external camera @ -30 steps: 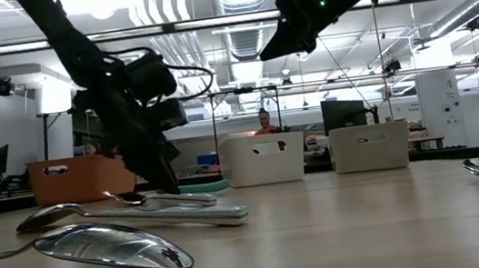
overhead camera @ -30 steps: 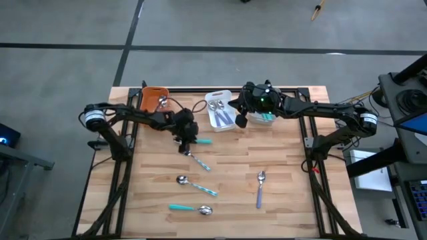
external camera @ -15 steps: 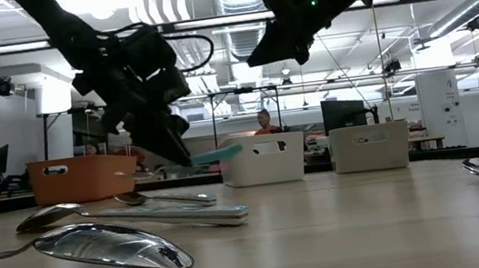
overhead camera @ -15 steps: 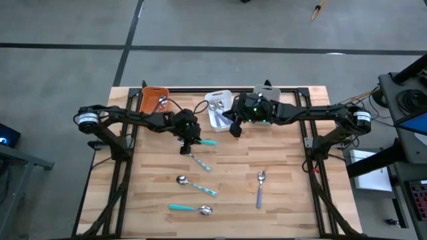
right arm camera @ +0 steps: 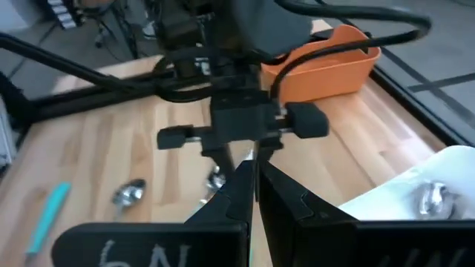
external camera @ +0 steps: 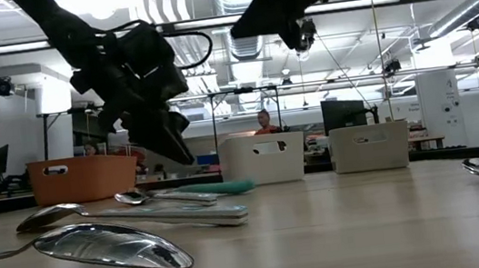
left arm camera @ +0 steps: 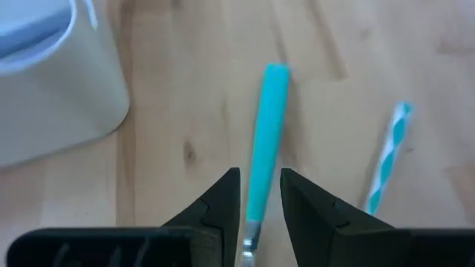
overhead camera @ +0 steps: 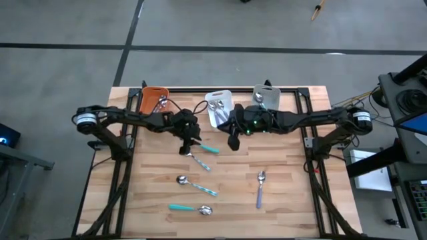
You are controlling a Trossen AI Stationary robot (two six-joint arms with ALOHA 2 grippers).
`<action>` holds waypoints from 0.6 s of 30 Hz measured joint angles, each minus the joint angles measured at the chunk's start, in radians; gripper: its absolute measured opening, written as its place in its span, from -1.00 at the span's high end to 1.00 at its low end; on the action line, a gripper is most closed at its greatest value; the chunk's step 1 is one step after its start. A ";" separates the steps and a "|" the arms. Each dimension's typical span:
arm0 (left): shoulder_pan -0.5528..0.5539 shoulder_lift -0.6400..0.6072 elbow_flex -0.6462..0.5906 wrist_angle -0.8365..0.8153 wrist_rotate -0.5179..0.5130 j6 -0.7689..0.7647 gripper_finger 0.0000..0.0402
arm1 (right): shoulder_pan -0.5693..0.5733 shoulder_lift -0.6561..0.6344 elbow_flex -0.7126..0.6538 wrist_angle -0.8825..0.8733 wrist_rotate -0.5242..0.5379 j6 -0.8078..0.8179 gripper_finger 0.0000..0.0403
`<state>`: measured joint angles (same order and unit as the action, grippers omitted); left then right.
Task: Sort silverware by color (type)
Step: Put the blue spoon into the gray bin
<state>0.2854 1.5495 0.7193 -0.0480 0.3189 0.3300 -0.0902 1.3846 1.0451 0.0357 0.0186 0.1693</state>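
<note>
The left gripper (overhead camera: 191, 140) is hanging over the middle of the wooden table (overhead camera: 287, 200), just in front of the white bin (overhead camera: 215, 119). Its fingers (left arm camera: 223, 196) are standing slightly apart with the teal-handled piece (left arm camera: 266, 144) running between them. In the low view that piece is lying flat on the table (external camera: 214, 189) below the fingertips, so nothing is being pinched. Its handle end is pointing away from the gripper toward the right side of the table.

A striped-handled spoon (overhead camera: 197, 160) is lying just beside it, nearer the front edge. Further forward, another striped spoon (overhead camera: 195, 185) and a teal spoon (overhead camera: 190, 209) are resting well apart from the gripper. A purple-handled spoon (overhead camera: 260, 189) is lying off to the right front.

The right gripper (overhead camera: 233, 141) is hovering near the left one, a little to its right, with its fingers (right arm camera: 241, 185) pressed together and holding nothing.

The orange bin (overhead camera: 153, 99) is sitting at the back left, and the grey bin (overhead camera: 265, 97) is sitting at the back right of the white one.
</note>
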 joint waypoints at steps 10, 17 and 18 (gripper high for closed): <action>-0.003 -0.187 -0.030 0.004 0.084 -0.009 0.61 | 0.091 0.077 0.090 -0.079 0.165 0.056 0.94; -0.003 -0.438 -0.124 0.101 0.084 -0.014 0.61 | 0.124 0.227 0.229 -0.175 0.168 0.033 0.94; -0.003 -0.475 -0.145 0.139 0.084 -0.019 0.61 | 0.129 0.252 0.251 -0.188 0.167 0.023 0.94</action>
<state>0.2821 1.0743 0.5741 0.0913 0.4024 0.3113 0.0384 1.6365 1.2965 -0.1524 0.1860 0.1925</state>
